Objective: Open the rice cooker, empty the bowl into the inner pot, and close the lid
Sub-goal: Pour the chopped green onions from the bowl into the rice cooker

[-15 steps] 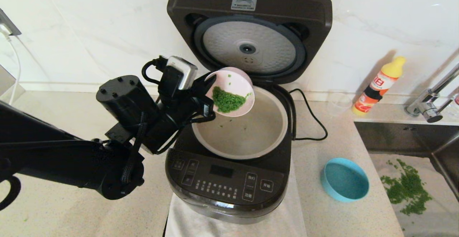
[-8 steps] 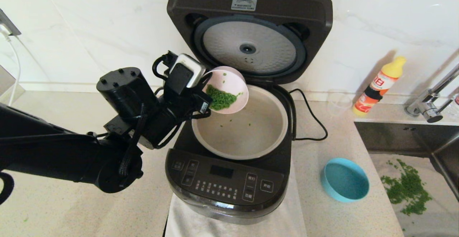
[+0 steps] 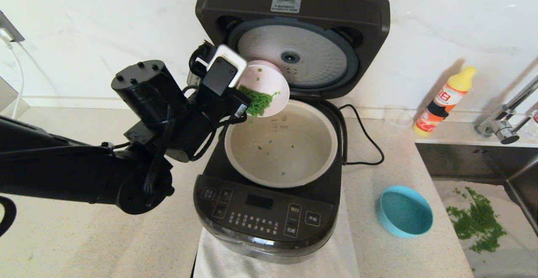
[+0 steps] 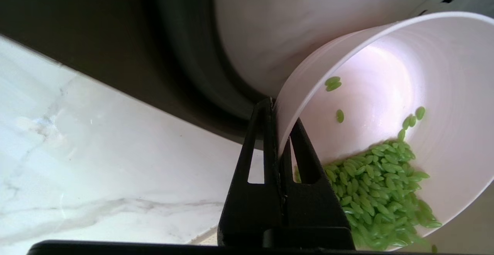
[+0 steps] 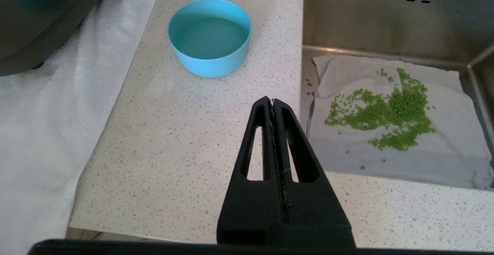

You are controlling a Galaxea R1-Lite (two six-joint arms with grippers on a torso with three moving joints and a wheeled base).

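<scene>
The black rice cooker point(image 3: 265, 215) stands open, its lid point(image 3: 294, 4) upright at the back with the dimpled silver plate facing me. The off-white inner pot point(image 3: 294, 160) holds a few green grains. My left gripper point(image 3: 243, 95) is shut on the rim of a pale pink bowl point(image 3: 273, 80), tilted steeply over the pot's back left edge. Green grains point(image 3: 258, 101) lie heaped at its lower rim. In the left wrist view the gripper point(image 4: 278, 120) pinches the bowl point(image 4: 386, 85) wall, and the grains point(image 4: 378, 193) pile low. My right gripper point(image 5: 273, 102) is shut and empty over the counter, out of the head view.
A light blue empty bowl point(image 3: 404, 210) sits on the counter right of the cooker, also in the right wrist view point(image 5: 209, 35). A sink point(image 3: 470, 160) holds a cloth with spilled green grains point(image 3: 477, 221). A yellow bottle point(image 3: 445, 99), a power cord point(image 3: 365, 137) and a tap point(image 3: 504, 122) stand behind.
My left gripper has lifted the pink bowl up and back toward the lid and tilted it more steeply. The grains slid to the lower rim and a few more fell into the pot.
</scene>
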